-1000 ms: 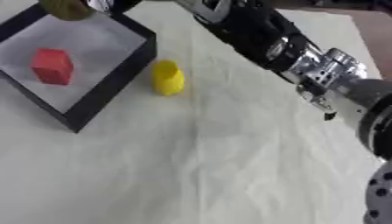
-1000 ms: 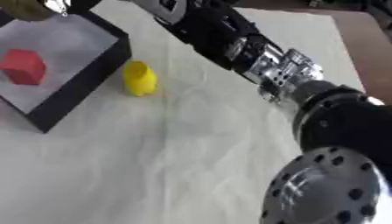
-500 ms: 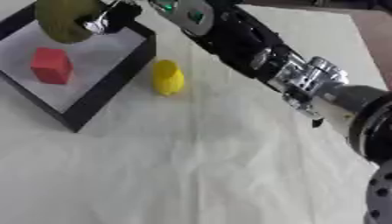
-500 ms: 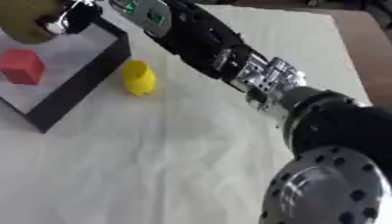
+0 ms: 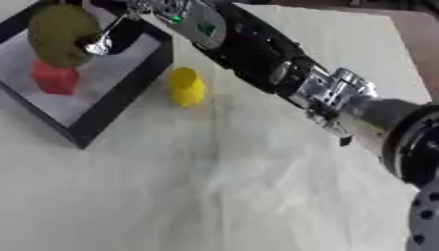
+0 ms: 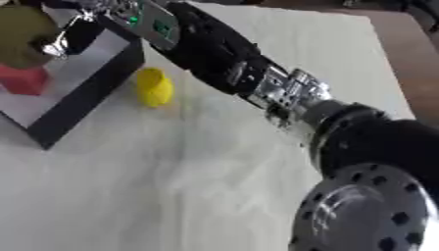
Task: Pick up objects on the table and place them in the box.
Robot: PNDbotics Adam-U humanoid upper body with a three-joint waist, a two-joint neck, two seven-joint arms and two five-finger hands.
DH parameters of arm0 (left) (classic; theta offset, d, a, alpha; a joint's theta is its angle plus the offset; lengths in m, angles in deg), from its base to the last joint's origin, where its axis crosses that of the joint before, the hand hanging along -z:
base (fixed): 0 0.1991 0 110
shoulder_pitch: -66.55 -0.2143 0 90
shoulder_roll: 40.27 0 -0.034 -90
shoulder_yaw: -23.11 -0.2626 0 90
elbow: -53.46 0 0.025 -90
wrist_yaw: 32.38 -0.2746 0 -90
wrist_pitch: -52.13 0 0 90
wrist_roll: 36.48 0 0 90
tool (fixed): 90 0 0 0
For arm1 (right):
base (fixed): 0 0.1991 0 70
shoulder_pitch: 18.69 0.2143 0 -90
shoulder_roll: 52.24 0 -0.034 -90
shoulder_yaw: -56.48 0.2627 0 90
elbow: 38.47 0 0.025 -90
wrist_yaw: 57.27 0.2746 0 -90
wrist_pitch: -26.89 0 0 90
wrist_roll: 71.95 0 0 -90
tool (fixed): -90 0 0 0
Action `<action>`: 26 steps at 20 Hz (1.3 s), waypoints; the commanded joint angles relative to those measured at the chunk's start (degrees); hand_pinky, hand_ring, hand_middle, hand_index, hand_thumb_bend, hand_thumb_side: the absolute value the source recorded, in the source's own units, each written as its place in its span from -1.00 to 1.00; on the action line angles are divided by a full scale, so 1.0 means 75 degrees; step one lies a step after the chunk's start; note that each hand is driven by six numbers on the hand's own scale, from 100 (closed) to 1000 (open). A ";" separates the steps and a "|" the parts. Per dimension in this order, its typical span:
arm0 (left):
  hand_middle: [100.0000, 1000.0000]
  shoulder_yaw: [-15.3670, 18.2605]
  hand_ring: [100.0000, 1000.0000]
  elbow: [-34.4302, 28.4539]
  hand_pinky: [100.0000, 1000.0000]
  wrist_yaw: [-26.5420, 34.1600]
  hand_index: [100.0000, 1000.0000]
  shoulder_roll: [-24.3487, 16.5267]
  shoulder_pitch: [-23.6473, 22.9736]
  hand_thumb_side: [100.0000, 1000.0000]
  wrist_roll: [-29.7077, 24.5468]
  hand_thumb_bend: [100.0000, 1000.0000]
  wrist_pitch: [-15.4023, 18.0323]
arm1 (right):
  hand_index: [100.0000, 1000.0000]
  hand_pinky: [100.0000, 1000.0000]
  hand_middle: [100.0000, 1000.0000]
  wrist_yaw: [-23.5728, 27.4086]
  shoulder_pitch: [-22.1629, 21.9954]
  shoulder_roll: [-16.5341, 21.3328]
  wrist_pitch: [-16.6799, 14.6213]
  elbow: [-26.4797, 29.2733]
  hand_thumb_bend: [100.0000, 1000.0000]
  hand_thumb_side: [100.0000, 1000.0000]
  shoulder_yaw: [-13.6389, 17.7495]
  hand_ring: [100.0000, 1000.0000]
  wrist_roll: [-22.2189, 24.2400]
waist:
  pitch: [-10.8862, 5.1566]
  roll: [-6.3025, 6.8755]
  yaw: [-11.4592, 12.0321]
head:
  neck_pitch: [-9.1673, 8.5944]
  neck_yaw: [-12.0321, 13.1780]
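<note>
The right arm reaches from the lower right across a white-covered tabletop [image 5: 214, 186] to a black-rimmed box [image 5: 120, 100] at the upper left. The right robot hand [image 5: 107, 37] hangs over the box, fingers curled round an olive-green rounded object [image 5: 60, 34]. A red cube [image 5: 54, 78] lies inside the box, just below the held object. A yellow cylinder-like object [image 5: 185, 86] stands on the tabletop just outside the box's right wall.
</note>
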 commanded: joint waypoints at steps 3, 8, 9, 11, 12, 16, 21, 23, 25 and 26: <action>0.72 0.0105 0.31 -0.0100 0.83 0.0006 0.58 -0.0094 0.0094 -0.19 0.0006 -0.70 0.0015 | 0.57 0.81 0.20 -0.0567 0.0048 0.0060 -0.0135 0.0146 -1.00 -0.46 0.0065 0.43 0.0233 | 0.0001 -0.0046 0.0011 | -0.0042 -0.0021; 0.72 0.0115 0.31 -0.0100 0.84 0.0017 0.58 -0.0083 0.0071 -0.18 0.0019 -0.70 -0.0005 | 0.85 0.99 0.57 -0.0798 -0.0040 0.0022 -0.0415 0.0142 -0.92 -0.54 0.0114 0.74 0.0366 | 0.0002 -0.0077 0.0011 | -0.0046 -0.0010; 0.72 0.0118 0.31 -0.0100 0.84 0.0019 0.58 -0.0079 0.0068 -0.18 0.0021 -0.70 -0.0008 | 0.86 1.00 0.58 -0.0792 -0.0053 0.0031 -0.0459 0.0144 -0.90 -0.58 0.0137 0.74 0.0394 | 0.0003 -0.0078 0.0011 | -0.0052 -0.0011; 0.72 0.0124 0.31 -0.0100 0.84 0.0023 0.58 -0.0079 0.0055 -0.18 0.0028 -0.70 -0.0011 | 0.86 1.00 0.58 -0.0685 -0.0070 0.0046 -0.0511 0.0139 -0.88 -0.68 0.0180 0.73 0.0462 | 0.0009 -0.0073 0.0011 | -0.0062 -0.0002; 0.72 0.0126 0.31 -0.0100 0.84 0.0022 0.58 -0.0084 0.0048 -0.18 0.0030 -0.70 -0.0011 | 0.86 1.00 0.58 -0.0605 -0.0075 0.0059 -0.0517 0.0153 -0.88 -0.69 0.0207 0.73 0.0479 | 0.0013 -0.0069 0.0011 | -0.0069 0.0005; 0.72 0.0133 0.31 -0.0100 0.84 0.0026 0.58 -0.0069 0.0027 -0.18 0.0041 -0.70 -0.0018 | 0.88 1.00 0.60 -0.0240 -0.0093 0.0235 -0.0511 0.0377 -0.82 -0.83 0.0349 0.74 0.0445 | 0.0015 -0.0038 0.0011 | -0.0105 0.0037; 0.72 0.0128 0.31 -0.0100 0.84 0.0036 0.58 -0.0048 0.0030 -0.17 0.0043 -0.70 -0.0024 | 0.88 1.00 0.60 -0.0034 -0.0148 0.0369 -0.0437 0.0586 -0.82 -0.85 0.0430 0.74 0.0436 | 0.0013 -0.0021 0.0011 | -0.0146 0.0076; 0.72 0.0128 0.31 -0.0100 0.84 0.0037 0.58 -0.0048 0.0031 -0.17 0.0043 -0.70 -0.0025 | 0.88 1.00 0.60 -0.0017 -0.0152 0.0375 -0.0417 0.0608 -0.82 -0.85 0.0434 0.74 0.0446 | 0.0013 -0.0020 0.0011 | -0.0147 0.0077; 0.72 0.0129 0.31 -0.0100 0.84 0.0038 0.58 -0.0048 0.0012 -0.16 0.0047 -0.71 -0.0034 | 0.92 1.00 0.59 0.0106 -0.0201 0.0406 -0.0336 0.0623 -0.73 -0.95 0.0554 0.72 0.0388 | 0.0030 -0.0026 0.0011 | -0.0081 0.0066; 0.72 0.0133 0.31 -0.0100 0.84 0.0040 0.58 -0.0047 0.0005 -0.16 0.0051 -0.71 -0.0035 | 0.92 1.00 0.59 0.0203 -0.0220 0.0443 -0.0277 0.0666 -0.79 -0.98 0.0633 0.72 0.0326 | 0.0031 -0.0029 0.0011 | -0.0056 0.0061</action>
